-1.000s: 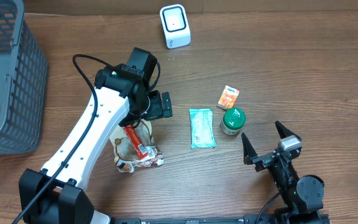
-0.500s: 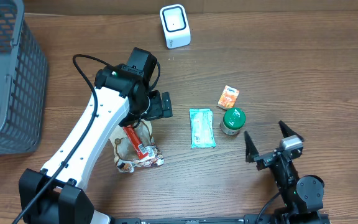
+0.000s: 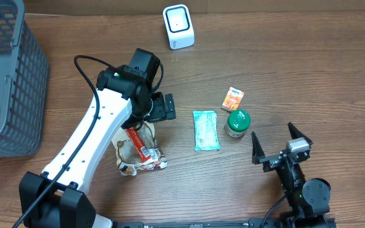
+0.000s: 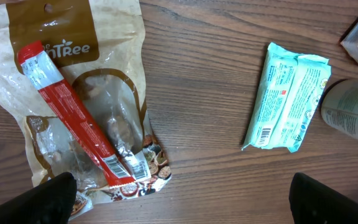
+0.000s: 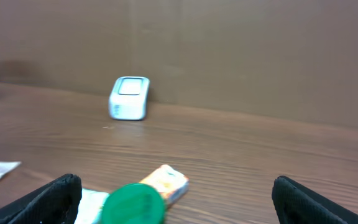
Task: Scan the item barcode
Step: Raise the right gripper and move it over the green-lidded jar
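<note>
Nothing has been scanned yet, and nothing is even off the worktop. The left pincer hangs with its jaws spread wide and empty, above the gap between the snack bag and the teal packet. The right pincer is gaping too and holds nothing, moving slowly near the front edge just short of the green-lidded jar. The scanner sits alone at the far side, well apart from every item. By my reckoning the whole job is ahead: pick something up, carry it across, turn its code to the scanner. Which item is meant, I can't say. From the left wrist, a barcode shows on the lower end of the red stick pack lying on the bag, and another on the teal packet's near corner. From overhead the left arm covers the bag's top. The orange box is clipped by the left wrist view's edge, and so is the jar. The right wrist view is soft, with the jar's lid cut off at the bottom. No code is visible on the jar or the box.
</note>
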`<state>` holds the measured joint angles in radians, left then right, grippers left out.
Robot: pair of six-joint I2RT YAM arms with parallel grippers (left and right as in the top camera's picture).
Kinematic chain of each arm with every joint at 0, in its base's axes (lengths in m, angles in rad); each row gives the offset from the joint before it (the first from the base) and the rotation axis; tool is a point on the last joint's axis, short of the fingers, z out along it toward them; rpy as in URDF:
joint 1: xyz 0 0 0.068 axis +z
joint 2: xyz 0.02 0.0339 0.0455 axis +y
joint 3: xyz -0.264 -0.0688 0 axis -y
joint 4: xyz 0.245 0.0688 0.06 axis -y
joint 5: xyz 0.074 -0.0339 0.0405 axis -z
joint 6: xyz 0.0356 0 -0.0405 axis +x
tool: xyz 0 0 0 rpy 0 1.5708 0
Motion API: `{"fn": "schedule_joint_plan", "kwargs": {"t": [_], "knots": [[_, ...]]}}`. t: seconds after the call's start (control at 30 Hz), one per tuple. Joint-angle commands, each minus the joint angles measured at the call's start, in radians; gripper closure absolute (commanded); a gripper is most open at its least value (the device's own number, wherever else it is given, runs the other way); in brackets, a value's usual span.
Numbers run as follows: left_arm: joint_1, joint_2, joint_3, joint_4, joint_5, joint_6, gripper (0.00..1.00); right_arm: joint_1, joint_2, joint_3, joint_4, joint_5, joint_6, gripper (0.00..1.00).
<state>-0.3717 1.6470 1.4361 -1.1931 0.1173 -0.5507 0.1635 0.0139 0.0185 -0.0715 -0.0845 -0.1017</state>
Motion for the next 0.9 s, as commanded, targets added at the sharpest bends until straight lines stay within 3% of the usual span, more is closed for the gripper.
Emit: {"fn": "schedule_joint_plan", "kwargs": {"t": [0.0,0.2,0.33,0.6,0.87], "knots": [[-0.002,0.0,0.004,0.0,0.01,-0.014,0.0,-0.001,-0.01,-0.011,0.014,-0.141,0.034,0.0],[-0.002,0.0,0.004,0.0,0.01,-0.014,0.0,-0.001,-0.01,0.004,0.01,-0.198,0.241,0.0],[-0.002,0.0,0.004,0.0,0.01,-0.014,0.0,-0.002,-0.008,0.113,-0.046,-0.193,0.309,0.0],[-0.002,0.0,0.004,0.0,0.01,-0.014,0.0,-0.002,0.153,0.56,-0.373,-0.083,0.311,0.0],[-0.002,0.0,0.004,0.0,0.01,-0.014,0.0,-0.002,0.652,1.186,-0.854,-0.084,0.311,0.0]]}}
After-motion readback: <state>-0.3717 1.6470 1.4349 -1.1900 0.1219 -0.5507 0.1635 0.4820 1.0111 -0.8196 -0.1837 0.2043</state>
